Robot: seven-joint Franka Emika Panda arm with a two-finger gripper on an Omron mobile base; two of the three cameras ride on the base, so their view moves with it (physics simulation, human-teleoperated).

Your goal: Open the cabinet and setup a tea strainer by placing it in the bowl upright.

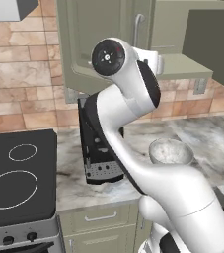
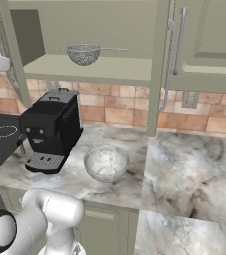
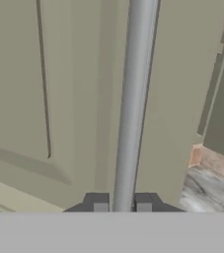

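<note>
Your cabinet [image 2: 109, 30] stands open, tea strainer [image 2: 83, 54] on its shelf, far above the bowl [image 2: 106, 163] on the counter. The gripper [image 3: 122, 205] clenches the door handle [image 3: 133, 104] (jaws straddling it); release squarely before retreating.

Tea strainer [image 2: 83, 54] on cabinet [image 2: 99, 67] shelf

The white arm with dark joints [image 1: 133, 123] is raised from the base, bent at the elbow and reached up and away toward the far wall. The two-finger gripper [image 3: 122, 203] is seen with its dark fingertips [image 3: 99, 202] closed narrowly on a vertical silver bar handle [image 3: 133, 99].
</note>
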